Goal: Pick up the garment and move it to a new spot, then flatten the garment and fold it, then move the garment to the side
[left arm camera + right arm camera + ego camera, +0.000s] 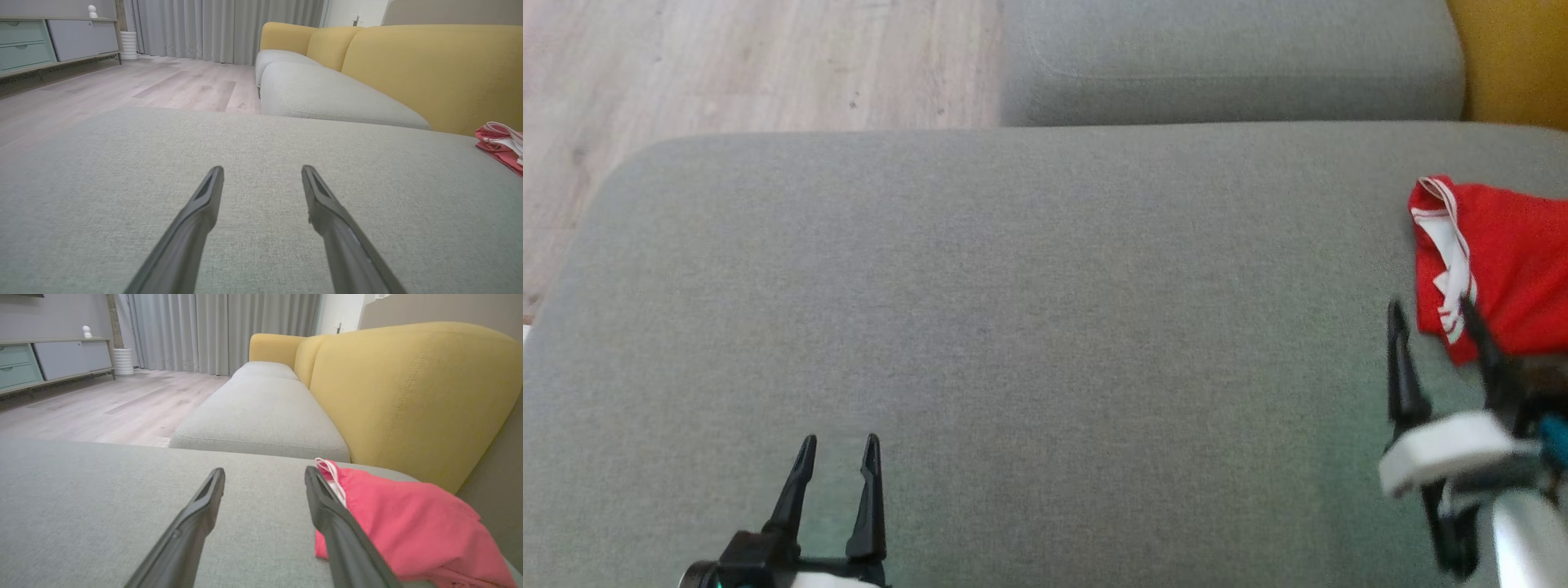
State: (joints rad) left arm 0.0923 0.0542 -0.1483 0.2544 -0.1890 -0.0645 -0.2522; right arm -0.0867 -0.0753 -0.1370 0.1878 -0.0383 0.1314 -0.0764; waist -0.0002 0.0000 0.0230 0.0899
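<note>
Grey sofa seat cushion (1013, 327): broad, bare across middle. Yellow backrest (408, 396) bounds right side; wood floor (752, 65) beyond far edge. Red garment with white trim (1511, 253) lies compact at cushion's right edge, near backrest.

Judged step: final shift to side, garment appears set down.

Right end effector (1431, 306): jaws wide, holding nothing, one finger over garment's near edge. Left end effector (840, 441): jaws wide, empty, high over cushion, well apart from garment.

Next move, judged: lift right arm straight clear. Finger could snag cloth, disturb fold
</note>
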